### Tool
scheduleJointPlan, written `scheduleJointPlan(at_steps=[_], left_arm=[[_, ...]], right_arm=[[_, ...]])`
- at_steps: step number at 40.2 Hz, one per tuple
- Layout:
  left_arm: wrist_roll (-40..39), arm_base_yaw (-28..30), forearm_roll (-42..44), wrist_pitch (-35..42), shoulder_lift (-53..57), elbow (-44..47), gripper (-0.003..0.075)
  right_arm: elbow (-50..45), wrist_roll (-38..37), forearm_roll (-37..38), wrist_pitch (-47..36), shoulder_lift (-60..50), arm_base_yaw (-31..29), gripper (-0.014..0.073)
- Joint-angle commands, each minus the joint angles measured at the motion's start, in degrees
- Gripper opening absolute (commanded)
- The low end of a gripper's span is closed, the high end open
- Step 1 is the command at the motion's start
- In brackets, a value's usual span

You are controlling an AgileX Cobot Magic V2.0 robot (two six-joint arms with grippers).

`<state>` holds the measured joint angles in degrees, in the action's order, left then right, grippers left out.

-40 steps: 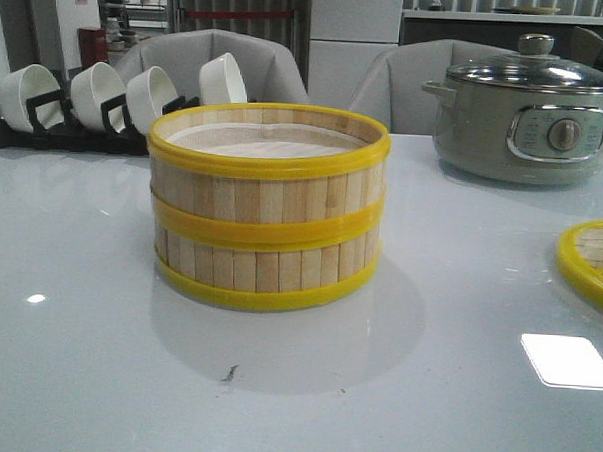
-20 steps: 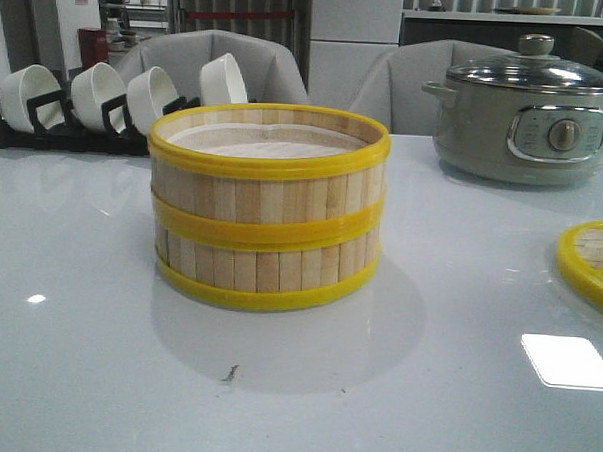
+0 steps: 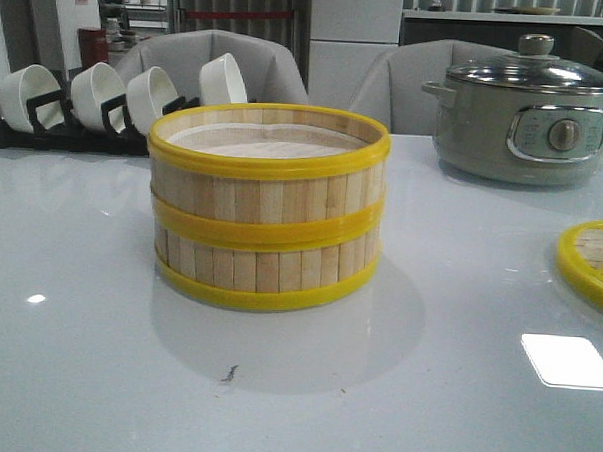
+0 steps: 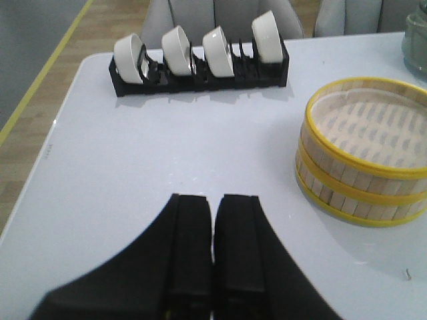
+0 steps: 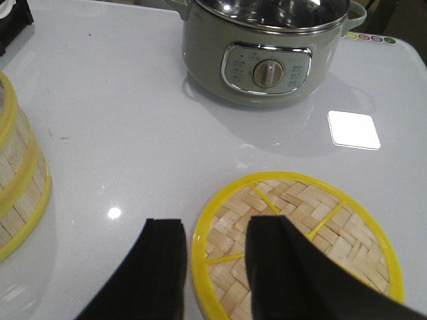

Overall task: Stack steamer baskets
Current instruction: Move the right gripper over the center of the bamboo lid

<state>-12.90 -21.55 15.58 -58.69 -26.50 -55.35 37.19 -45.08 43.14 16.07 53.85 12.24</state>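
A: Anything changed over the last second?

B: Nothing on the table. The front view matches the two earlier ones; only a figure in the far background differs. I read that as the stacking being finished and both arms backed off.

A: Left gripper (image 4: pixel 213 220)?

B: Fingers pressed together, holding nothing, above bare white table (image 4: pixel 120 167). Ahead of it and off to one side stand the two round bamboo steamer baskets with yellow bands (image 4: pixel 363 167), one seated squarely on the other, pale liner showing in the top one. Well beyond: a black rack of white bowls (image 4: pixel 200 60).

A: Right gripper (image 5: pixel 213 247)?

B: Fingers apart, empty. Directly under them lies the flat woven yellow-rimmed lid (image 5: pixel 300 240). Further out is the grey electric pot with glass lid (image 5: pixel 267 53).

A: Remaining?

B: Judging by the task, nothing.
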Motion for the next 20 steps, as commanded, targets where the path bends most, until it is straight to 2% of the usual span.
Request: scheduleJointPlan(at_steps=[1,20], left_arm=[[-0.7,0.0,-0.2,4.9,-0.6,0.3,0.0086],[-0.7,0.0,-0.3,5.2,-0.6,1.6,0.0086]], right_arm=[[2.2,0.1,1.6,-4.3,-0.5,-0.2,0.0344],[2.2,0.1,1.6,-7.9,-0.3,-0.2,0.0344]])
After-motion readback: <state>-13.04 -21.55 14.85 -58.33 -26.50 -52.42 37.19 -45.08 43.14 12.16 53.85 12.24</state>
